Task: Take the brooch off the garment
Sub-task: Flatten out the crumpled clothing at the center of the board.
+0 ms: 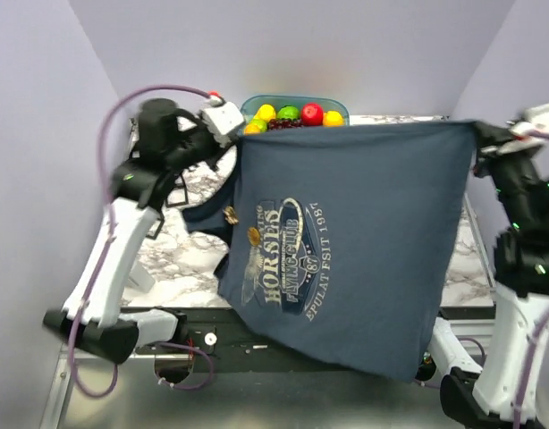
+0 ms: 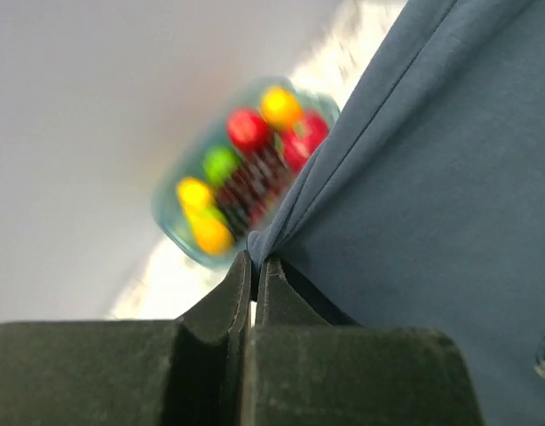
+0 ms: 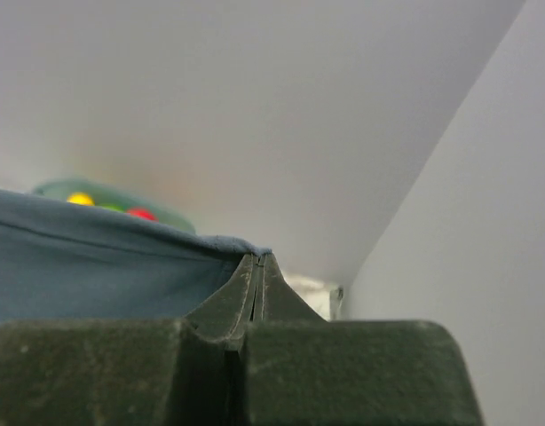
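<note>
Two-point hold, garment spread above bench.
Pinched shut on its top corners: left fingers, right fingers.

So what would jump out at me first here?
The dark blue tank top is stretched up like a banner across the middle, with its pale print facing the overhead camera. The left hand and right hand each pinch one top corner. Behind it, at the back, a teal bowl of bright fruit peeks over the cloth's top edge.
</note>
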`<state>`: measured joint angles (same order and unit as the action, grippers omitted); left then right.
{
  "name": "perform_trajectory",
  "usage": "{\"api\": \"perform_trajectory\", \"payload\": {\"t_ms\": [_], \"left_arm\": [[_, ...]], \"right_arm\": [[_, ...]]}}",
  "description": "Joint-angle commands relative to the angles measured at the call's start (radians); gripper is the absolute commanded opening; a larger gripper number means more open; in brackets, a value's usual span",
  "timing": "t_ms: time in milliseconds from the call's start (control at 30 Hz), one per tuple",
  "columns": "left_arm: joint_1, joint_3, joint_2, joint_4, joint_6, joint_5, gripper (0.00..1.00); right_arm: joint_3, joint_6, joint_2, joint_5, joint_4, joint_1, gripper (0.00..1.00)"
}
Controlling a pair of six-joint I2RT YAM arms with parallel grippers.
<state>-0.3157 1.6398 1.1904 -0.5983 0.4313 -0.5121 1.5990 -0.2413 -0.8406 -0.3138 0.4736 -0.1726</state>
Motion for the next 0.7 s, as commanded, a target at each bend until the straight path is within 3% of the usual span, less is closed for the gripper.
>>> {"api": "perform_trajectory", "payload": {"t_ms": [0,100,167,233,333,367,433,467,500,533,600,667], "left_arm": [[0.004,-0.231,0.156,0.11,0.043,0.012,0.0],[0.004,-0.267,0.341,0.155,0.052,0.007,0.0],[0.004,-0.177,0.457,0.119,0.05,0.023,0.0],[0.003,-0.08,0.633,0.066,0.029,0.047,0.0],[0.004,0.086,0.784,0.011,-0.002,0.112,0.1],[0.004,0.119,0.798,0.009,-0.005,0.122,0.13],[0.004,0.124,0.804,0.02,-0.009,0.144,0.21],[0.004,0.106,0.796,0.032,-0.025,0.152,0.31],[0.004,0.094,0.764,0.032,-0.029,0.161,0.32],[0.006,0.077,0.744,0.032,-0.031,0.162,0.35],[0.012,-0.006,0.653,0.041,-0.049,0.162,0.43],[0.018,-0.126,0.579,0.06,-0.055,0.156,0.49]], "right_arm": [[-0.309,-0.09,-0.049,0.028,-0.102,-0.008,0.0],[-0.45,-0.116,-0.176,0.053,-0.183,-0.008,0.01],[-0.528,-0.13,-0.268,0.073,-0.269,-0.008,0.0],[-0.493,-0.138,-0.435,0.099,-0.302,-0.008,0.01],[-0.403,-0.098,-0.61,0.134,-0.329,-0.007,0.0],[-0.345,-0.093,-0.638,0.128,-0.343,-0.007,0.0],[-0.276,-0.092,-0.699,0.128,-0.334,-0.004,0.1],[-0.222,-0.09,-0.748,0.148,-0.32,-0.002,0.13],[-0.196,-0.087,-0.762,0.159,-0.316,-0.002,0.16],[-0.18,-0.085,-0.77,0.165,-0.311,-0.002,0.32],[-0.16,-0.105,-0.753,0.133,-0.276,0.001,0.42],[-0.184,-0.175,-0.72,0.081,-0.235,0.021,0.46]]}}
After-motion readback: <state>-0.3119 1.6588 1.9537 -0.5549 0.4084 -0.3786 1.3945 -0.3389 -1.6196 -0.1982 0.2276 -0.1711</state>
